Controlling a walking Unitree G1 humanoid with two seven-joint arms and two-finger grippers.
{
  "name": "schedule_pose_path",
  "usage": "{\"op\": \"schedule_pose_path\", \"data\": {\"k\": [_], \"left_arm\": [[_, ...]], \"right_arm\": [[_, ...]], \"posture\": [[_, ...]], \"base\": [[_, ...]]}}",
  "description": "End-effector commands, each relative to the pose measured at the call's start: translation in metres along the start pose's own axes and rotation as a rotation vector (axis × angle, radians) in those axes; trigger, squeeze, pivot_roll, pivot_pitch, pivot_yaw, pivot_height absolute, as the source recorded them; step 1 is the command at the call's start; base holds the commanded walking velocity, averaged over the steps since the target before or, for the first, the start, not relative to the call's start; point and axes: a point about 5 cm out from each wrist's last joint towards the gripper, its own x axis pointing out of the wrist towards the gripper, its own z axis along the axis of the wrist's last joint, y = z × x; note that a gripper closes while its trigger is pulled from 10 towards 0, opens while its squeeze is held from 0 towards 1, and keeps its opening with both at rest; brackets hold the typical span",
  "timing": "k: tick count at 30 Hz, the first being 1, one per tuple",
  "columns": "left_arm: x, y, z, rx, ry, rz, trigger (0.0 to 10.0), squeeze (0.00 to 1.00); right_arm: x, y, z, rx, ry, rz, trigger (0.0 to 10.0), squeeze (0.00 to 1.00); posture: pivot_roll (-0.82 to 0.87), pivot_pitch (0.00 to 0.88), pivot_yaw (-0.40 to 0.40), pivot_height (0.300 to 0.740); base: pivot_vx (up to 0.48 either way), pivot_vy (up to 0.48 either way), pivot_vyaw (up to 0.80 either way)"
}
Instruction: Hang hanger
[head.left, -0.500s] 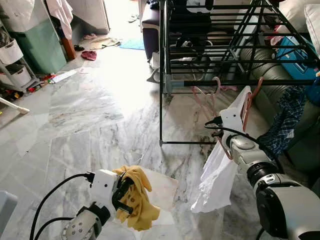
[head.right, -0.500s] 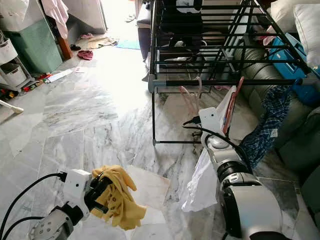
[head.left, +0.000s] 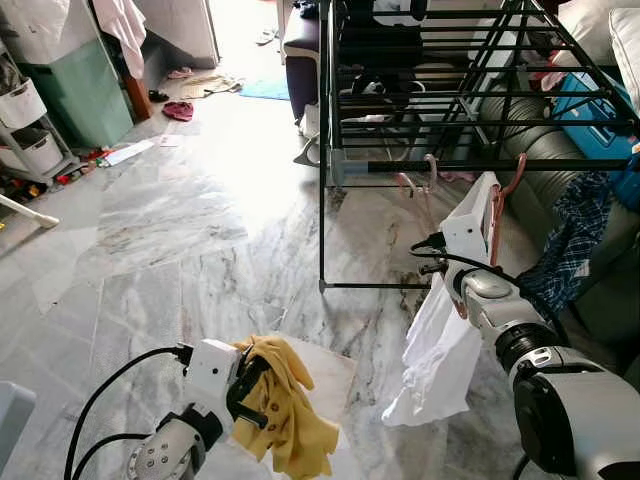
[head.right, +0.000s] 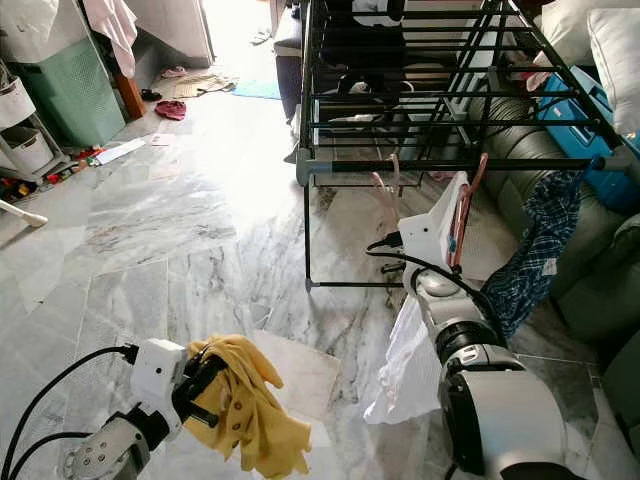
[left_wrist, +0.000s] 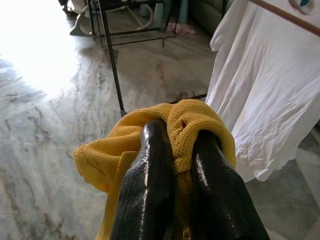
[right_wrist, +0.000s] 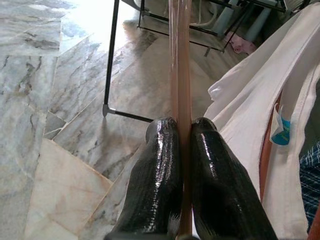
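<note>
My right gripper (right_wrist: 182, 131) is shut on the thin pinkish bar of a hanger (right_wrist: 179, 60), and a white garment (head.left: 440, 350) hangs from another hanger beside it. The held hanger's hook (head.left: 518, 172) sits just below and in front of the black drying rack's front rail (head.left: 400, 166), apart from it. Low at the front left, my left gripper (left_wrist: 182, 142) is shut on a crumpled yellow cloth (head.left: 290, 405), which drapes down over the marble floor.
One pink hanger (head.left: 418, 188), with the white garment on it, hangs on the rack's front rail. A grey sofa (head.left: 535, 195) with a blue checked cloth (head.left: 578, 235) stands close on the right. A green bin (head.left: 75, 90) and white drawers (head.left: 25, 130) line the far left; open marble floor (head.left: 180, 230) lies between.
The right gripper has kept the hanger at about the same height. The yellow cloth in the left gripper has sagged lower.
</note>
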Motion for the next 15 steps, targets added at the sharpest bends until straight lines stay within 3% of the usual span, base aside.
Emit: {"op": "schedule_pose_path", "data": {"k": [1, 3, 4, 9, 15], "left_arm": [[0.001, 0.005, 0.006, 0.04, -0.036, 0.041, 10.0, 0.0], [0.002, 0.007, 0.008, 0.044, -0.046, 0.056, 10.0, 0.0], [0.005, 0.011, 0.012, 0.05, -0.071, 0.09, 10.0, 0.0], [0.009, 0.016, 0.017, 0.06, -0.104, 0.131, 10.0, 0.0], [0.014, 0.014, 0.018, 0.062, -0.114, 0.129, 10.0, 0.0]], "right_arm": [[0.001, -0.001, 0.013, 0.003, -0.031, -0.002, 0.0, 0.0], [0.002, -0.001, 0.016, 0.011, -0.049, -0.001, 0.0, 0.0], [0.002, 0.001, 0.028, 0.029, -0.115, 0.006, 0.0, 0.0], [0.001, 0.006, 0.045, 0.062, -0.237, 0.014, 0.0, 0.0], [-0.001, 0.008, 0.039, 0.085, -0.269, 0.01, 0.0, 0.0]], "posture": [[0.16, 0.026, 0.001, 0.74], [0.16, 0.023, -0.001, 0.74], [0.16, 0.017, -0.005, 0.74], [0.14, 0.006, -0.008, 0.74], [0.12, 0.0, -0.004, 0.74]], "base": [[0.0, 0.0, 0.0], [0.0, 0.0, 0.0], [0.0, 0.0, 0.0], [0.0, 0.0, 0.0], [0.0, 0.0, 0.0]]}}
